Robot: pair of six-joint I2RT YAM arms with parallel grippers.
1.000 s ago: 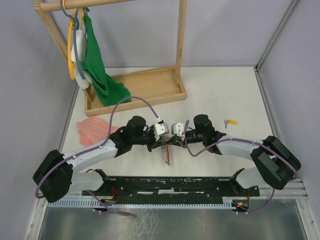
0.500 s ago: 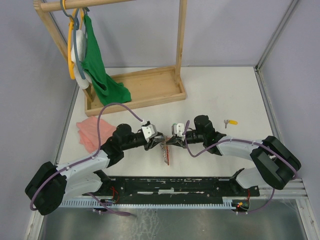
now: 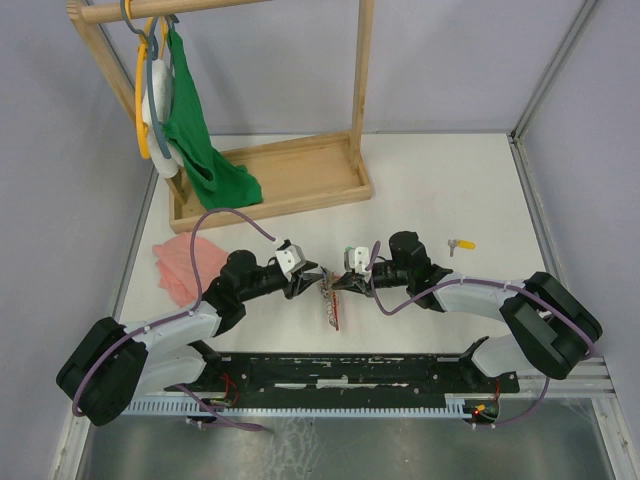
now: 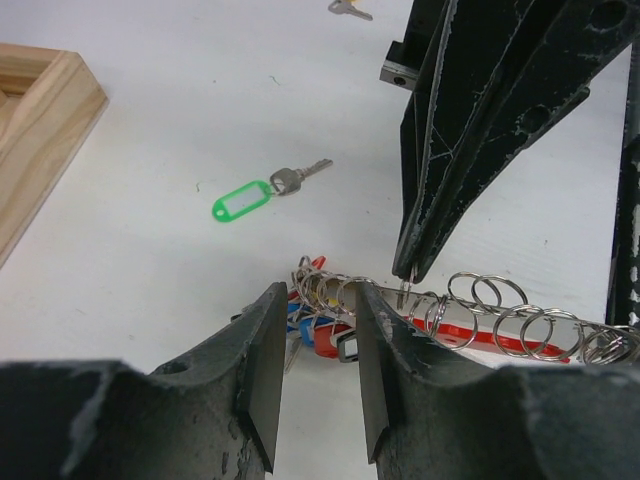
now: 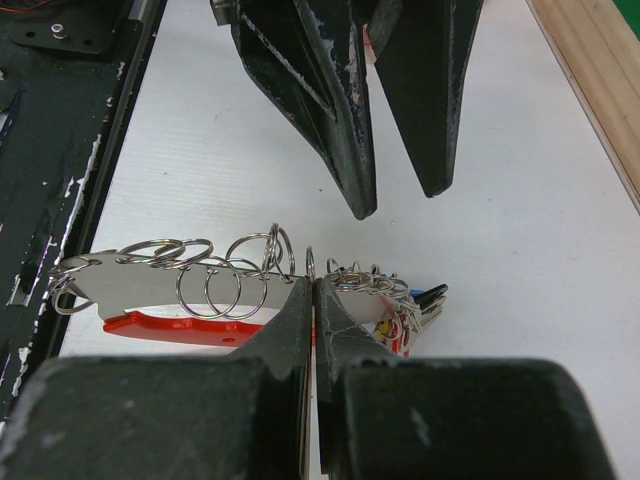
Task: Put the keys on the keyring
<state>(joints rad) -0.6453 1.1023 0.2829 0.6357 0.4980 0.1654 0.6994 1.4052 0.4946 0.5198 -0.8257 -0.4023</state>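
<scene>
The keyring (image 3: 332,305) is a red bar carrying a row of silver rings (image 5: 205,275), with a bunch of blue- and red-tagged keys (image 4: 325,330) at one end. My right gripper (image 5: 312,285) is shut on one upright ring of it; in the left wrist view its fingertips (image 4: 415,268) pinch that ring. My left gripper (image 4: 312,300) is open and empty, its tips just short of the bunch. The green-tagged key (image 4: 255,195) lies loose on the table beyond. The yellow-tagged key (image 3: 461,243) lies apart at the right.
A wooden rack (image 3: 270,180) with hangers and a green cloth (image 3: 200,140) stands at the back left. A pink cloth (image 3: 185,265) lies at the left edge. A black rail (image 3: 350,372) runs along the near edge.
My left gripper has opened partway and shifted a little, and is still close by the bunch. The right gripper has kept its hold in place.
</scene>
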